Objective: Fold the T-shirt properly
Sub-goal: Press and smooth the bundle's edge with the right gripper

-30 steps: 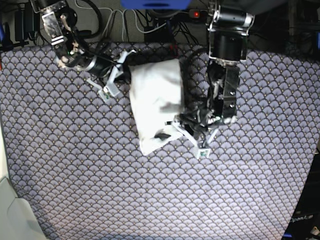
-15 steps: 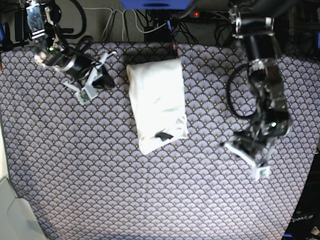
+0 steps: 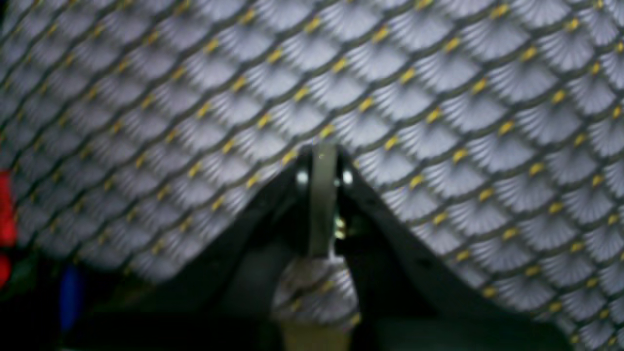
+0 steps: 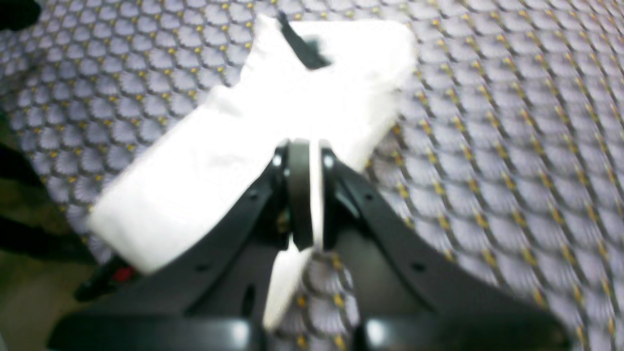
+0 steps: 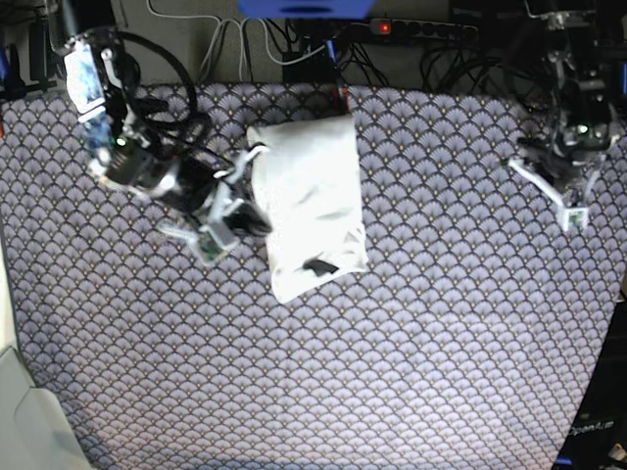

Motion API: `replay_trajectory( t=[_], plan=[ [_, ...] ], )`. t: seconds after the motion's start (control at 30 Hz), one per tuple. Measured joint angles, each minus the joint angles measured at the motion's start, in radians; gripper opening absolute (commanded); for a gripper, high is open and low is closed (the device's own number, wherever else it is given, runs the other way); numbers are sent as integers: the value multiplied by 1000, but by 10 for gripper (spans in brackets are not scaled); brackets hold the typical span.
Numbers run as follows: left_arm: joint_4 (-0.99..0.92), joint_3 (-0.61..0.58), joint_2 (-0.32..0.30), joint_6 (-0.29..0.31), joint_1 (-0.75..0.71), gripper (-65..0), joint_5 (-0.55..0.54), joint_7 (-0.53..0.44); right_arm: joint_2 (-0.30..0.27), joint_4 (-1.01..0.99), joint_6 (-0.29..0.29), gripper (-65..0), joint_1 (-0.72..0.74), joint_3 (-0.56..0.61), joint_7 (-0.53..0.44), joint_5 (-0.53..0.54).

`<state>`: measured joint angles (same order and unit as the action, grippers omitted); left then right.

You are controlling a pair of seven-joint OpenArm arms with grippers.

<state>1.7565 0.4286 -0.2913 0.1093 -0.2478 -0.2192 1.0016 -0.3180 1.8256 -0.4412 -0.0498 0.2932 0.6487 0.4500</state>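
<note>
T-shirt [image 5: 308, 201]: is lying folded into a tall white packet on the upper middle of the bench, plain side up, with a small dark mark showing near its lower edge.
Bench [image 5: 411, 352]: is being covered by a purple cloth with a scale pattern and yellow dots; the T-shirt is the only loose thing seen on it.
Right gripper [image 5: 227, 217]: is being held just beside the T-shirt's left edge; it is being held above the cloth, not touching it. Its fingers [image 4: 298, 195] are being pressed together with nothing between them, the T-shirt showing behind them in the right wrist view.
Left gripper [image 5: 571, 208]: is being held well apart from the T-shirt, near the bench's right edge. Its fingers [image 3: 321, 200] are being pressed together over bare cloth.
Cables [image 5: 294, 49]: are lying tangled beyond the bench's far edge, beside a power strip [image 5: 421, 29] with a red light.
</note>
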Motion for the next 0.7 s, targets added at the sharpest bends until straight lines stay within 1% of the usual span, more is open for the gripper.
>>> replay_trajectory(
  t=[0.2,0.3,0.37,0.4,0.47,0.5,0.57,0.7],
  plan=[
    [73,56,3,2,-83,-647,-2,-8,44,-129,-2,-639,126,124,-7,2],
    [99,78,5,3,-118,-647,2,-3,57,-204,-6,-639,198,199,-7,4],
    [111,82,6,3,-125,-647,-2,-1,74,-251,-7,-639,242,225,-7,0],
    [116,86,6,4,-129,-647,-3,2,86,-280,-29,-639,266,234,-9,1],
    [124,89,5,2,-143,-647,-2,-3,112,-343,-120,-639,306,244,-12,2],
    [124,91,5,3,-149,-647,-2,-4,129,-379,-137,-639,321,244,-14,2],
    [125,91,8,3,-158,-647,0,4,155,-466,-161,-639,357,248,-14,1],
    [125,92,6,3,-153,-647,3,0,151,-581,-156,-638,410,276,-109,-2]
  ],
)
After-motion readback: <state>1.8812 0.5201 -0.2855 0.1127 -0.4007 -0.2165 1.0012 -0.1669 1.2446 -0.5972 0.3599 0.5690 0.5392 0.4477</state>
